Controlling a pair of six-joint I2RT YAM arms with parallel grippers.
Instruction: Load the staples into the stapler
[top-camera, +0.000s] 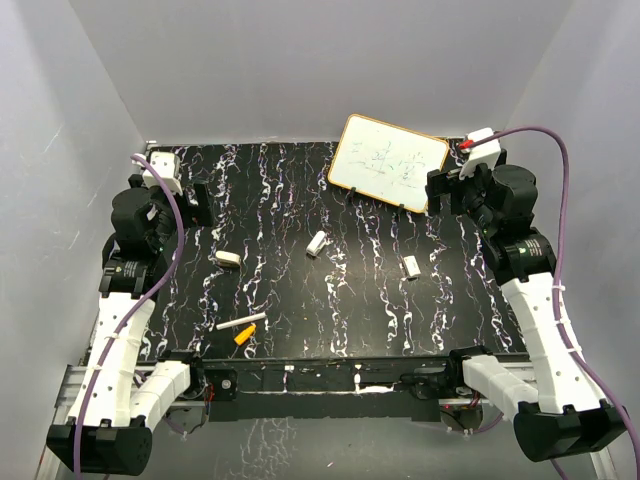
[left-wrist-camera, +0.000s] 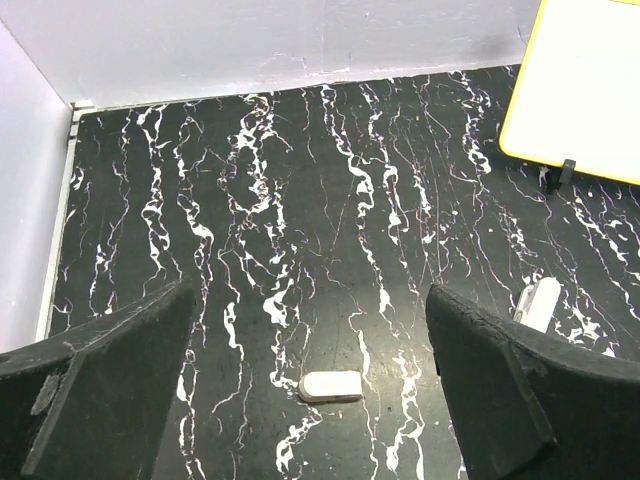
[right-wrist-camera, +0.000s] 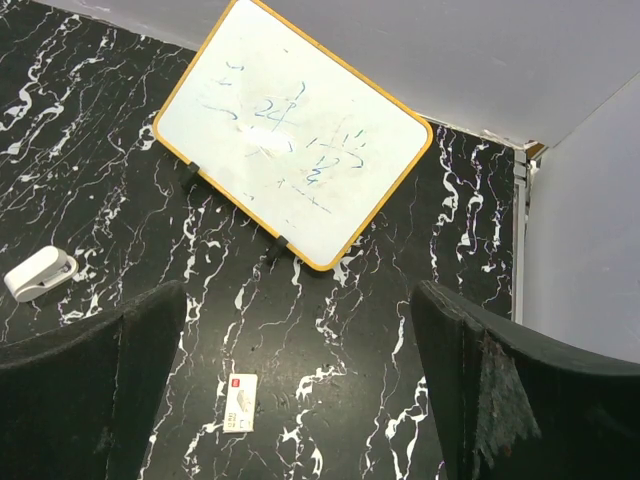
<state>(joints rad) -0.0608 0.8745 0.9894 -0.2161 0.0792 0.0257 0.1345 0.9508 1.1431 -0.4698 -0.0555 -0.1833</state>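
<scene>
The stapler (top-camera: 317, 243) is a small white and grey piece lying on the black marbled table (top-camera: 330, 300), near the middle. It also shows at the left edge of the right wrist view (right-wrist-camera: 40, 275), and in the left wrist view (left-wrist-camera: 540, 302) beside my right finger. A small white staples box (top-camera: 411, 267) lies right of it, and it shows below my right gripper (right-wrist-camera: 241, 402). My left gripper (top-camera: 198, 205) is open and empty, held above the far left of the table (left-wrist-camera: 310, 400). My right gripper (top-camera: 445, 192) is open and empty at the far right (right-wrist-camera: 300, 390).
A yellow-framed whiteboard (top-camera: 387, 162) stands at the back right. A white rounded block (top-camera: 229, 258) lies at the left, under my left gripper (left-wrist-camera: 330, 385). A white stick (top-camera: 241, 322) and an orange piece (top-camera: 244, 335) lie near the front. Grey walls enclose the table.
</scene>
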